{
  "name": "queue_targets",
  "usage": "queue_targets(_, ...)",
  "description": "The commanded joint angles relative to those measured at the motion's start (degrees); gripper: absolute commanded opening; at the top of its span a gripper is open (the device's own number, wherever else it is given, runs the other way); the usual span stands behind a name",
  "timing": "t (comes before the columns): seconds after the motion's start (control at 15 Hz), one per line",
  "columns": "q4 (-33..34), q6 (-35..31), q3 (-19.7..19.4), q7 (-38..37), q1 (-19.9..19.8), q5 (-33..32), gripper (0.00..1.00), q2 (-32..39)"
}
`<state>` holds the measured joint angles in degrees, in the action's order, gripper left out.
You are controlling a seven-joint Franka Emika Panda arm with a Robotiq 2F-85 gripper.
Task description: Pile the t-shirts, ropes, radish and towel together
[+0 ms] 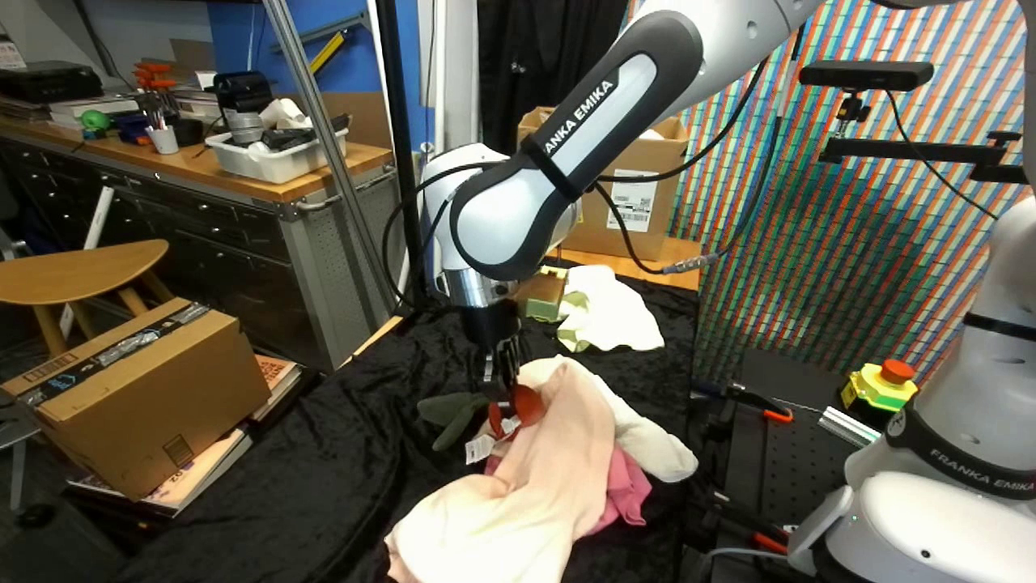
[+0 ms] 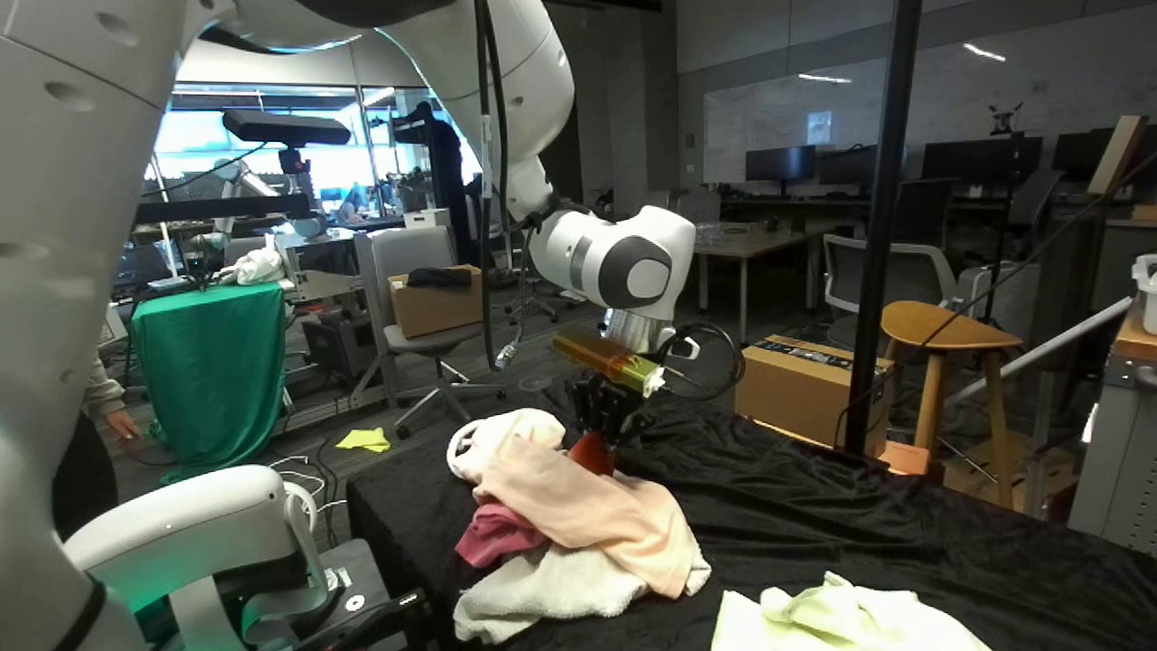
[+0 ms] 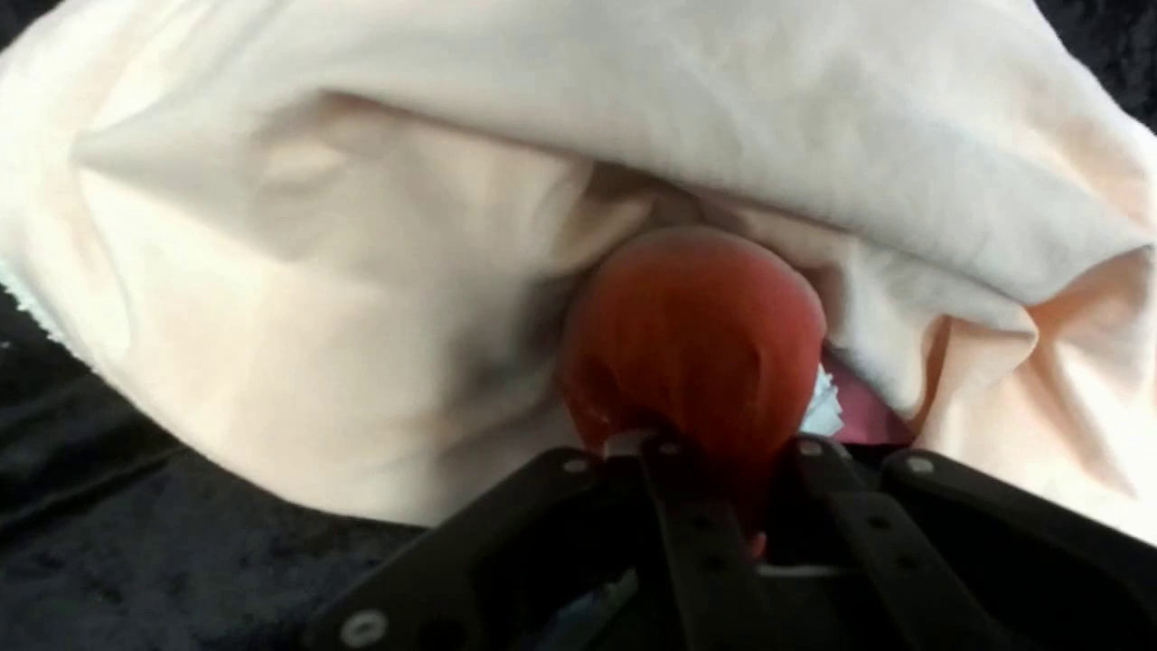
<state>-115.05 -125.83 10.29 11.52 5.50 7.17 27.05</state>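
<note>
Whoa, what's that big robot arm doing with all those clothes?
The arm has a red radish pinched in its gripper, down low by a pale peach t-shirt. That shirt lies partly over a magenta-pink t-shirt. I can't tell if the radish is resting on the clothes or hanging just above them. A pale cloth lies apart from these on the black table covering, so the piling up might not be finished.
</note>
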Motion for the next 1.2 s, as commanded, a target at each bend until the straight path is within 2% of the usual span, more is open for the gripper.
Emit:
queue_targets(0.0,-1.39,-3.29,1.52,1.96,-0.29,2.62,0.08,0.87)
queue_targets(0.07,-1.26,-3.57,1.66,2.15,-0.28,2.66,0.09,1.26)
queue_targets(0.13,-1.40,-4.64,1.73,2.23,-0.32,2.56,0.18,1.43)
queue_targets(0.2,-1.59,-5.70,1.75,2.22,-0.33,2.39,0.41,1.47)
queue_targets(0.33,-1.80,-7.37,1.62,2.15,-0.41,2.05,0.45,1.39)
queue_targets(0.4,-2.00,-8.05,1.50,1.97,-0.44,1.90,0.51,1.06)
queue_targets(0.6,-3.03,-9.86,1.04,1.74,-1.00,1.59,0.77,-0.90)
queue_targets(0.8,-4.02,-9.84,0.52,1.82,-2.24,1.80,0.98,-3.44)
queue_targets(1.13,-6.81,-11.79,-1.48,1.15,-4.82,2.11,1.00,-8.77)
